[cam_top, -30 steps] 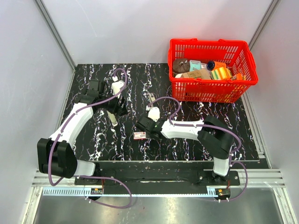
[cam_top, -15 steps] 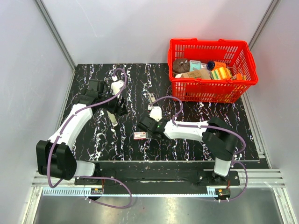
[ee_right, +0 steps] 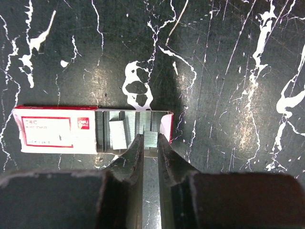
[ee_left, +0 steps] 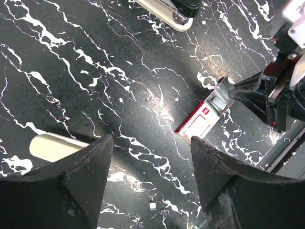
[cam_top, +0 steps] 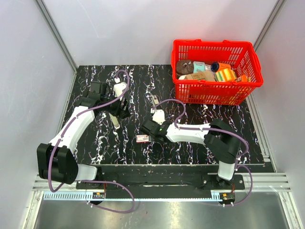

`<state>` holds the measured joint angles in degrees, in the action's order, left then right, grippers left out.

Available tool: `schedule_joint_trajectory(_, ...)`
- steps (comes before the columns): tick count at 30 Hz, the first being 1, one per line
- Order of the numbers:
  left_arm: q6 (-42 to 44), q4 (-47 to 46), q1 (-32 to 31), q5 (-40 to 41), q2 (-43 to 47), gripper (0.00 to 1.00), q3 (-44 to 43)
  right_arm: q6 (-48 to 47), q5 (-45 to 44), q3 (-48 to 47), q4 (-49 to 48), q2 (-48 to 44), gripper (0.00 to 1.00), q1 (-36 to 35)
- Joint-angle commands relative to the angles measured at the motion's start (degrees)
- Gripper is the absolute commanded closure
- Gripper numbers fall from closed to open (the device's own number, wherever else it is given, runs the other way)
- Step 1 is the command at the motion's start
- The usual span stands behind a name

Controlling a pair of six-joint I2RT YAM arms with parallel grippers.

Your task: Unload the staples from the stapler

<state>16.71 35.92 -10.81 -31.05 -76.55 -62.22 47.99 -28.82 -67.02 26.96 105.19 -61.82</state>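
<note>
Right end effector is down low over the tabletop, right at the open end of the staple box. The red-and-white box lies flat, its sleeve slid back, with grey rows of staples showing inside. The two fingers are clenched almost together, and a short strip of staples sits pinched between their tips, still within the box's edges. From the top view, that same end effector touches the box near the middle of the tabletop.

Over to the left end effector: released, fingers spread wide, nothing between them, hanging above bare marble. Its camera looks across at the box and the right arm's tip. From above, it sits on the left half of the tabletop.

The stapler lies on the tabletop, cream base with a black part on top, well apart from both end effectors; overhead it shows just beyond the right arm. A second cream piece lies beside the left finger; what it is, I can't tell.

Far right corner: a red basket, packed with goods.
</note>
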Motion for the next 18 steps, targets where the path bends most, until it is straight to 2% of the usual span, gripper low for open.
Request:
schedule_joint_trajectory(1,0.34,-2.00,-0.35,-0.24,1.41,0.30,-0.19,0.35,-0.01,-2.32,1.08,1.16,1.00,-0.49)
schedule_joint_trajectory(13,0.43,-2.00,-0.44,-0.07,1.76,0.30,0.08,0.00,0.61,-2.76,1.34,1.95,0.99,-0.49)
schedule_joint_trajectory(18,0.69,-1.91,-0.44,0.29,2.02,0.30,-0.01,0.09,0.52,-2.76,1.52,1.95,0.93,-0.49)
